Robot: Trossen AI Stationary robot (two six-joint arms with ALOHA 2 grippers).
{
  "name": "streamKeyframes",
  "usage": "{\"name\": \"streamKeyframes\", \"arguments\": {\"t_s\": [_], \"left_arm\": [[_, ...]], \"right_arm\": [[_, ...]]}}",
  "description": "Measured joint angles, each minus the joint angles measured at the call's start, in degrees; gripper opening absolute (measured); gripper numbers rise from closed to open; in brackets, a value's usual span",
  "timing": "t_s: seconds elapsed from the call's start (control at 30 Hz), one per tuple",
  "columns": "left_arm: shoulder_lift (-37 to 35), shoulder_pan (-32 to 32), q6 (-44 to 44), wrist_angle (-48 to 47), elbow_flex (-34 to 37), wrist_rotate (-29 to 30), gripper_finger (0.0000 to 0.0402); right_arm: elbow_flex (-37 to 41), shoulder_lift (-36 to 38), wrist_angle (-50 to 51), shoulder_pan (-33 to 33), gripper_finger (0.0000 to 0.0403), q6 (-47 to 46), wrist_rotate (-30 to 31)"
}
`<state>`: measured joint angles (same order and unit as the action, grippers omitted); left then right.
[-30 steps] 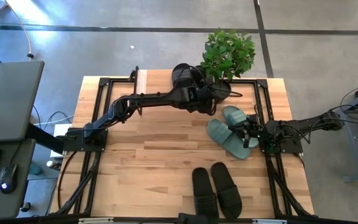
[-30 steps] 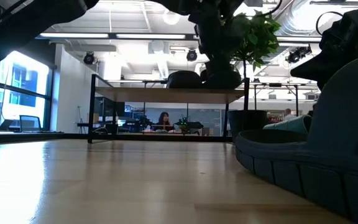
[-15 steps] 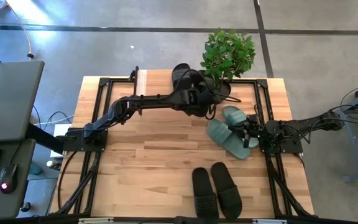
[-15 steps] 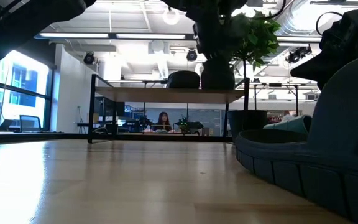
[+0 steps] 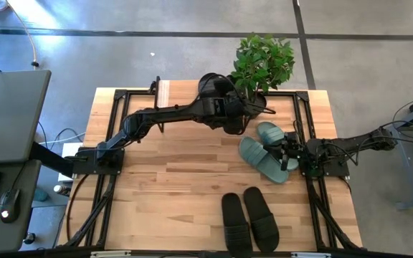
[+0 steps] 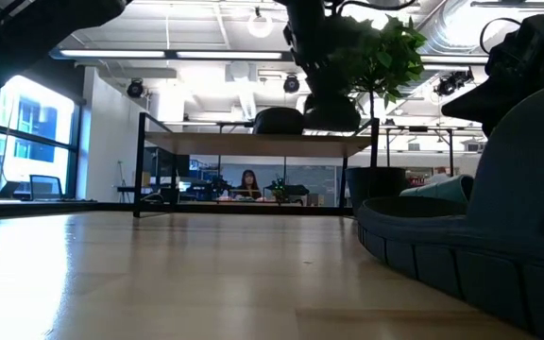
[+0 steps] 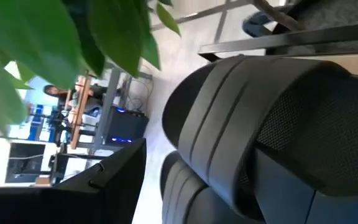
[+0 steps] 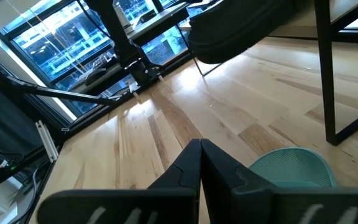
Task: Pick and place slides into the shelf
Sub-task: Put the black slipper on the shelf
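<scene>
L gripper (image 5: pixel 229 115) is seen over shelf (image 6: pixel 253 142), part open at black slide (image 7: pixel 253 118). R gripper (image 8: pixel 199 163) is parked shut by green slides (image 5: pixel 267 150).

a grey concrete floor (image 5: pixel 156 64) with dark seams surrounds the wooden table (image 5: pixel 171 186). a grey desk (image 5: pixel 9 115) stands at the left. beyond, bright ceiling lights (image 6: pixel 260 25), big windows (image 6: pixel 26 142) and a seated person (image 6: pixel 249 181) at far desks.
</scene>
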<state>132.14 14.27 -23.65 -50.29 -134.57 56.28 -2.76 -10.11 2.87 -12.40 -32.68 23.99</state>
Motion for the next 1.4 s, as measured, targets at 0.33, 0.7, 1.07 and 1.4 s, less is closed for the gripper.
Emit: {"name": "streamKeyframes", "arguments": {"t_s": [0.33,0.7,1.07,1.4], "left_arm": [[0.0,1.6,2.3,-0.7,0.5,-0.1,0.0255],[0.0,1.5,4.0,-4.2,-0.4,-7.9,0.0275],[-3.8,1.3,8.9,-8.5,-0.5,-9.2,0.0275],[-12.9,1.5,19.4,-25.3,-0.5,-57.5,0.0275]], "right_arm": [[0.0,0.0,-0.3,0.0,0.0000,-0.5,0.0],[0.0,0.0,-0.5,0.0,0.0000,-0.5,-0.2],[0.0,0.0,-0.6,0.0,0.0000,-0.5,-0.4],[0.0,0.1,-1.0,0.0,0.0000,-1.9,-0.5]]}}
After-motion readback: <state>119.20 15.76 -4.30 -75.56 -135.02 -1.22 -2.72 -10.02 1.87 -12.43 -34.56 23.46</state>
